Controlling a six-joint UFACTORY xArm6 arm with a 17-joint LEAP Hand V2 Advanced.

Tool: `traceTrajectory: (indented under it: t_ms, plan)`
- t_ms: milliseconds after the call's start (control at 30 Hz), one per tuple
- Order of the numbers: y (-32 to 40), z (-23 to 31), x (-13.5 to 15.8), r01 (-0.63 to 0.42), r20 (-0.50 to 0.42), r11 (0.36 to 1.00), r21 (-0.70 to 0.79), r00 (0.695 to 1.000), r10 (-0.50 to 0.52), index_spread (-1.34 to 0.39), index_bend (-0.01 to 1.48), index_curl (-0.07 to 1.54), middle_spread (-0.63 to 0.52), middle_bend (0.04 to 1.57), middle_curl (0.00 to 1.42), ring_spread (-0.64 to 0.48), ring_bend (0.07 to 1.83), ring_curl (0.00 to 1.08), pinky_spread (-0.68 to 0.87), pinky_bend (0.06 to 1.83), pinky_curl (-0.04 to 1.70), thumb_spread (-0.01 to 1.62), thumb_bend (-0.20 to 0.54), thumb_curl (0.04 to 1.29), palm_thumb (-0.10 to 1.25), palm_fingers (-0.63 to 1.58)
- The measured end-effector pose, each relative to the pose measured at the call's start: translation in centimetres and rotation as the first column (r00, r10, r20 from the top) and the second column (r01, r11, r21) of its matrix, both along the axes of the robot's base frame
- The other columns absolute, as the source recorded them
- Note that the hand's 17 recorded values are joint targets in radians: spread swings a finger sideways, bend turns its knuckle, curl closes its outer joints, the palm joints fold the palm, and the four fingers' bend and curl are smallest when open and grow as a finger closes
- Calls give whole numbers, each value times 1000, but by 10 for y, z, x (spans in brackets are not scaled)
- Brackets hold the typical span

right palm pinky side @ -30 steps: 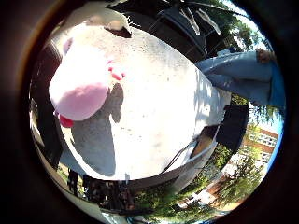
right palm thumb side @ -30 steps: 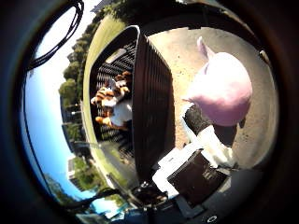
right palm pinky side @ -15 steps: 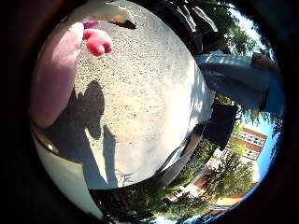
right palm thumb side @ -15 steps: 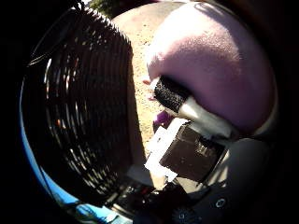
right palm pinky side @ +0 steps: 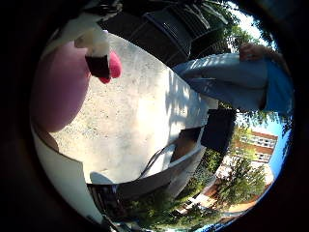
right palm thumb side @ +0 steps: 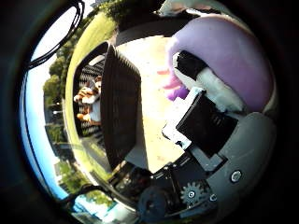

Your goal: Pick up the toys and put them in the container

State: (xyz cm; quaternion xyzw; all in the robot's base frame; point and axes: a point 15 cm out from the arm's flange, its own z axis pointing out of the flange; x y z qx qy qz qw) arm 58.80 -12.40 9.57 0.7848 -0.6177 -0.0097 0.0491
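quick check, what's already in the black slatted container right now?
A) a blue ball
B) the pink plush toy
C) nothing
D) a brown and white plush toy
D: the thumb side palm view shows a brown and white plush toy lying inside the black slatted container, while the pink plush toy sits right against the palm with the robot hand curled round it, outside the container.

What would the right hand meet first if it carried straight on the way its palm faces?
The pink plush toy, already against the palm with the right hand curled round it; beyond that, probably the stone tabletop.
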Motion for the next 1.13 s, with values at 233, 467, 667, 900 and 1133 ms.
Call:
traceTrajectory:
  t_ms: [233,467,667,900,1133]
  plan:
    - [63,113,-56,-87,-79,991,99,992,95,-859,443,703,-222,1181,978,-83,1446,746,225,1497,772,1096,-5,692,985,908]
    - [193,159,-112,-289,-25,927,240,953,303,-985,488,902,-231,1239,1041,-99,1513,780,190,1560,818,1110,-14,743,963,815]
    - [267,159,-129,-347,-33,899,268,929,369,-1053,494,1063,-233,1280,1072,-104,1555,796,172,1601,845,1118,-12,776,952,759]
    - [317,101,-126,-351,-84,900,260,920,383,-1096,488,1211,-229,1317,1088,-105,1579,802,160,1627,860,1110,-25,801,912,718]
    - [328,48,-98,-301,-90,923,241,940,330,-981,446,1199,-133,882,875,67,1237,688,281,1365,802,1169,-26,700,825,148]
